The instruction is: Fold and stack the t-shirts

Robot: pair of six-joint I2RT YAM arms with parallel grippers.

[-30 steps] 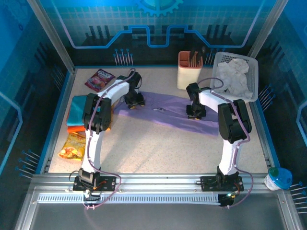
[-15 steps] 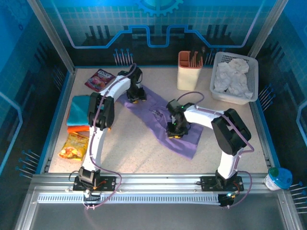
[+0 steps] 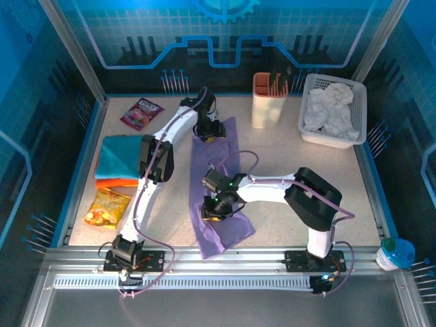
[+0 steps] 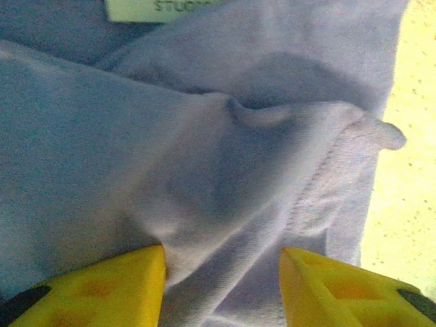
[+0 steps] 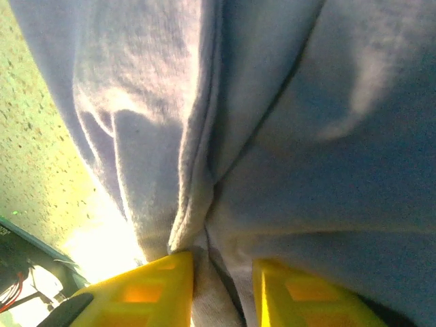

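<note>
A lavender t-shirt lies as a long rumpled strip down the middle of the table. My left gripper is at its far end, the yellow fingers half open over a bunched hem of the cloth, gripper. My right gripper is low over the strip's near half, pinching a narrow fold of the shirt between close-set fingertips, gripper. A folded teal t-shirt rests on an orange one at the left edge.
A pink-purple snack packet lies at the back left and a yellow-orange packet near the left front. A beige holder and a white basket of white cloths stand at the back right. A cup sits off the table's right front.
The lavender shirt has swung from lying across the table to lying lengthwise. The right gripper dragged its end left and toward the front; the left gripper carried its end right along the back.
</note>
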